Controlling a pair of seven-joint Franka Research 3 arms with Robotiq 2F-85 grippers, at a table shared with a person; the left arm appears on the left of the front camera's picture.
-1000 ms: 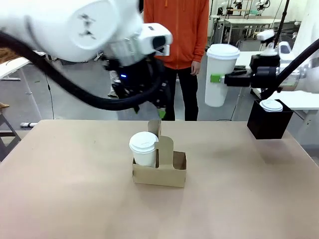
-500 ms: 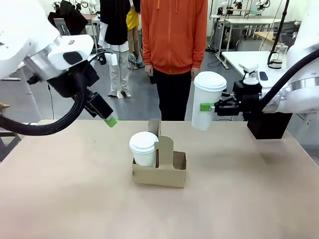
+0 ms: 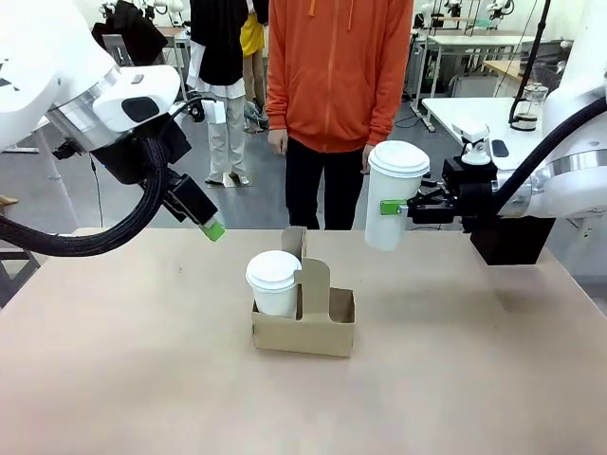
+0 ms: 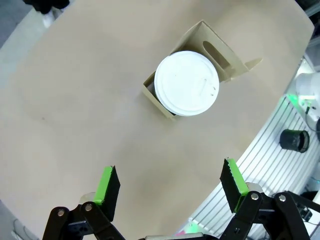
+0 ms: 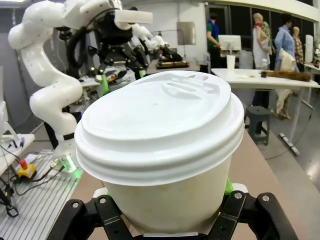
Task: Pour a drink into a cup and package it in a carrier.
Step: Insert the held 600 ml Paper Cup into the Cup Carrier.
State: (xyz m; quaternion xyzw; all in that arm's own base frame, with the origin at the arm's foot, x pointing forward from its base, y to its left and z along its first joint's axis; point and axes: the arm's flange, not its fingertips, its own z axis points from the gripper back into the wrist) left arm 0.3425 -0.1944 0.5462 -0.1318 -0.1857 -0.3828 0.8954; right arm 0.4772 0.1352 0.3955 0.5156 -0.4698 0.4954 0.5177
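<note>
Right gripper (image 3: 391, 206) pinching a lidded white cup (image 3: 393, 194) up in the air, right of the carrier (image 3: 304, 318). Left gripper (image 4: 170, 182) spread wide, empty, above the table (image 3: 114, 379).

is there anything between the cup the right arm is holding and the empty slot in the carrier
Nothing visible blocks it. The right gripper holds the cup in the air, above and to the right of the carrier. The free slot is on that near side; the other cup sits beyond the handle tab.

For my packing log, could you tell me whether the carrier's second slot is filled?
Empty: the carrier holds one cup; the right claw holds another aloft.
</note>
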